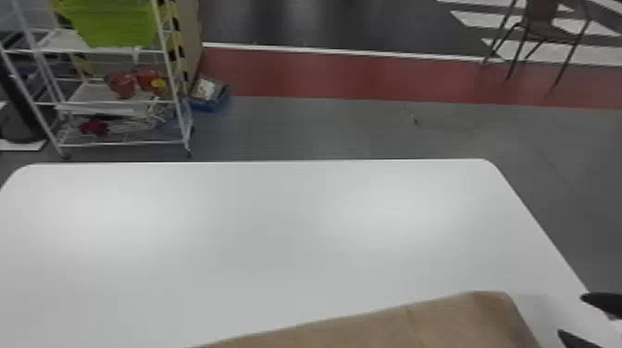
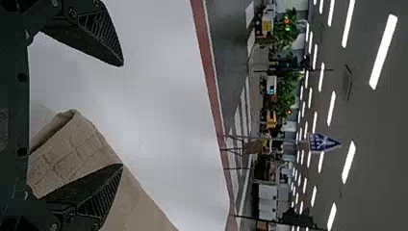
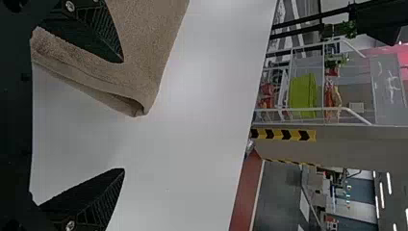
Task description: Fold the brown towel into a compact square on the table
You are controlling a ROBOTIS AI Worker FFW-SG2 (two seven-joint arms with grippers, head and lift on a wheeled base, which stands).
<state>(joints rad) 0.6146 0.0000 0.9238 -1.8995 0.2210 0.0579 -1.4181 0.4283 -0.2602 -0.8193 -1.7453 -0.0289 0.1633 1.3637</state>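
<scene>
“On the near part of the white table (image 1: pixel 254 231), what?”

“Brown towel (image 1: pixel 379 331), lying with folded-over corners visible in both wrist views and running out past the head view's bottom edge.”

“And the pincers?”

“Left gripper (image 2: pixel 122 115): parted wide, with a towel corner on the table below its fingers, unclamped. Right gripper (image 1: pixel 570 315): just beside the towel's right end, likewise parted and unclamped.”

“Touching the cloth?”

“Cannot tell.”

“Farther out?”

“Past the table's far left, a white rack (image 1: pixel 106 51) with a green bin (image 1: pixel 115 23); just beside it, a blue box (image 1: pixel 203 105). Well off to the right, a chair (image 1: pixel 541 18).”
</scene>
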